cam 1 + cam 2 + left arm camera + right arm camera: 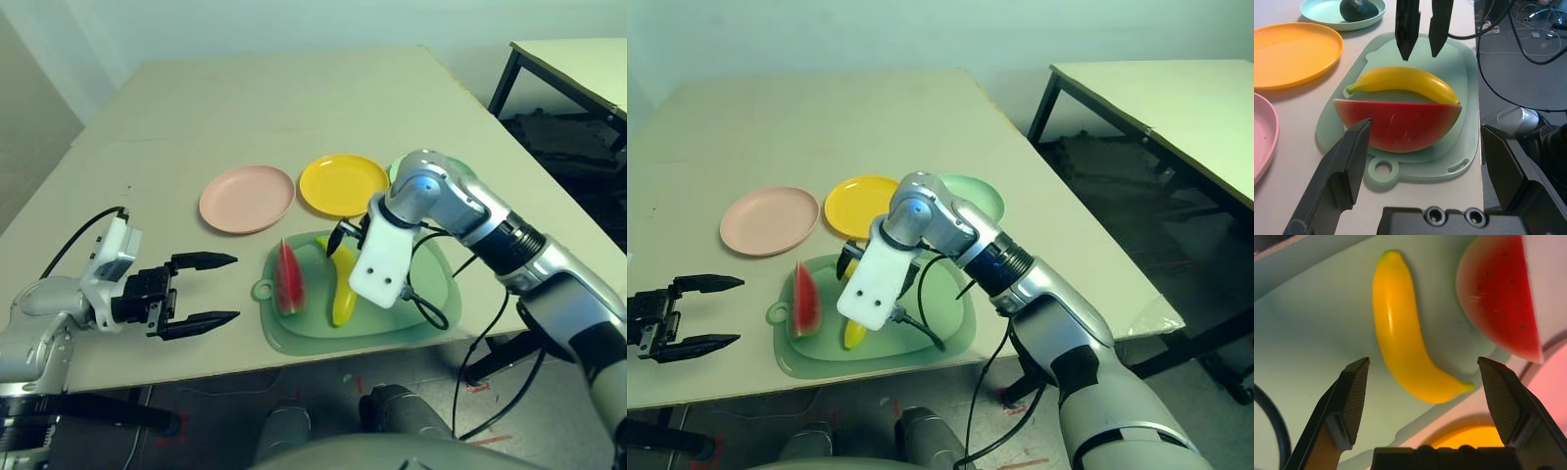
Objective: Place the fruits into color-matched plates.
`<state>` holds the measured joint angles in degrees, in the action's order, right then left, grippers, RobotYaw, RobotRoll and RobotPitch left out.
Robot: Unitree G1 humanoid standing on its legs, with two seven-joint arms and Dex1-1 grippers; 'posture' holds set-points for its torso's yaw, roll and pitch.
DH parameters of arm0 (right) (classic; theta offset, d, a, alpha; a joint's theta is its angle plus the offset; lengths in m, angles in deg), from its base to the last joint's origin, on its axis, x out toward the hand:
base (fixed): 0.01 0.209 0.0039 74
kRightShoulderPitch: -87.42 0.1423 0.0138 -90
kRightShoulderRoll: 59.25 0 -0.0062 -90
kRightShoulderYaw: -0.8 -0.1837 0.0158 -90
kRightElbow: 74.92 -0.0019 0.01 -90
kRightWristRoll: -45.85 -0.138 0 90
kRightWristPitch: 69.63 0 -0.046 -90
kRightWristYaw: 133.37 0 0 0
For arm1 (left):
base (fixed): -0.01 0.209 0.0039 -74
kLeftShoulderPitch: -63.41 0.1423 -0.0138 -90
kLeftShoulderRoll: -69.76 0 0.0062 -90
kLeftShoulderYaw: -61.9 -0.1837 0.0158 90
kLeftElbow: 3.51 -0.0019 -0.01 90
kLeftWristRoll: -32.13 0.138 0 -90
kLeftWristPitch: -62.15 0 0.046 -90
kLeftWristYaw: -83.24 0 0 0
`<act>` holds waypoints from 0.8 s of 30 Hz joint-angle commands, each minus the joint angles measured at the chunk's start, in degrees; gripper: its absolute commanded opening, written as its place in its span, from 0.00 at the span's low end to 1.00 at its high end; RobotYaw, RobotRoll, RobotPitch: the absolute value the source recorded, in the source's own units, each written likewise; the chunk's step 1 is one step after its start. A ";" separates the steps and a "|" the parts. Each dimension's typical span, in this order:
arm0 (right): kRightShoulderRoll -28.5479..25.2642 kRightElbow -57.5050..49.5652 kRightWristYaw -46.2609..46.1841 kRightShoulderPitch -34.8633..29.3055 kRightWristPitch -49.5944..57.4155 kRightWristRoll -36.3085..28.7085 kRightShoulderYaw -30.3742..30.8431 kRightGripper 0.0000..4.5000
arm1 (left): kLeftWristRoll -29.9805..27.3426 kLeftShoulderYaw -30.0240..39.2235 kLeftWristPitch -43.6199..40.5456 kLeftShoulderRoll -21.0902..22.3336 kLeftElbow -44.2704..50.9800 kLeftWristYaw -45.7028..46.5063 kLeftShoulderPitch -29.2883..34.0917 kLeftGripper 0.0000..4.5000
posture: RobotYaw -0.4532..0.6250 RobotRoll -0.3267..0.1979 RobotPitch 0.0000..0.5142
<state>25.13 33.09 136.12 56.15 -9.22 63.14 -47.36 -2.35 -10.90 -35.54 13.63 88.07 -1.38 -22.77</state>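
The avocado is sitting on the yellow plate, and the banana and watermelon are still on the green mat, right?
Not quite. The avocado sits on the mint green plate, not the yellow plate, which has no fruit on it. The left wrist view shows this. The banana and the watermelon do lie on the green mat.

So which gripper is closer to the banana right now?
Right. The right gripper hangs open just above the banana on the cutting mat. The left gripper, also open, is off the mat's side, beyond the watermelon wedge.
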 commanded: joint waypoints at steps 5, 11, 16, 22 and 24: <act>1.93 14.48 -5.36 1.32 -6.45 7.45 4.41 0.99 | -1.12 1.39 -0.20 -0.92 1.93 2.12 0.32 1.00 | 0.43 0.62 0.08; 4.11 21.01 -8.20 1.55 -8.86 9.58 4.98 0.99 | -1.65 1.68 -0.48 -0.82 3.06 3.17 0.90 1.00 | 0.43 0.62 0.09; 2.81 21.57 -6.52 1.22 -9.75 9.00 4.76 0.99 | -1.80 1.73 -0.72 -0.77 3.55 3.81 0.88 1.00 | 0.43 0.62 0.10; -0.29 17.78 -1.54 -0.73 -7.66 5.41 3.90 0.84 | -1.58 1.63 -0.46 -0.61 2.56 3.67 0.25 1.00 | 0.42 0.62 0.10; -0.06 18.89 -2.29 -0.46 -7.23 5.89 3.64 0.69 | -1.38 1.31 -0.36 -0.72 2.21 3.70 -0.22 1.00 | 0.42 0.62 0.09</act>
<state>25.35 51.09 133.88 56.64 -16.98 68.60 -44.04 -3.92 -9.69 -36.01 12.79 90.86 2.33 -22.61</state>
